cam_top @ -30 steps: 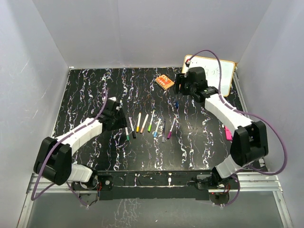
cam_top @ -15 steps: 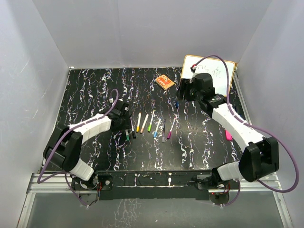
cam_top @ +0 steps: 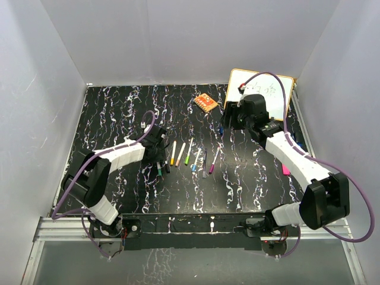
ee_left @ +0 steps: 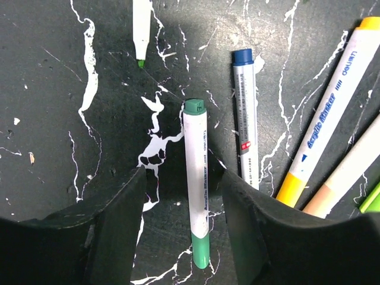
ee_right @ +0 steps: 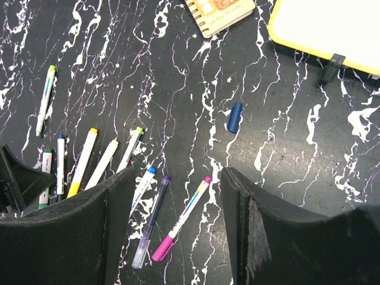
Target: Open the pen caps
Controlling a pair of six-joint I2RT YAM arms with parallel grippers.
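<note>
My left fingers stand apart, low over the worktop, one on each side of a green pen that lies flat between them. Dark worktop shows on both sides of the pen, so I clamp nothing. The pen is white with green at both ends, and the longer green piece, which looks like the green cap, is at the end nearer my wrist. Just beside it on the right lies a blue pen, then a yellow pen and a pale orange pen, both slanted. Ahead of my left finger lies an uncapped pen with its green tip bare. My right fingers are apart too and hold nothing, hanging well above the worktop. Under them I see the right end of the row: a pink pen, a purple pen and a light blue pen, all capped. A loose blue cap lies alone, well apart from the row, between it and the whiteboard. An orange notebook lies near the whiteboard's left edge.
</note>
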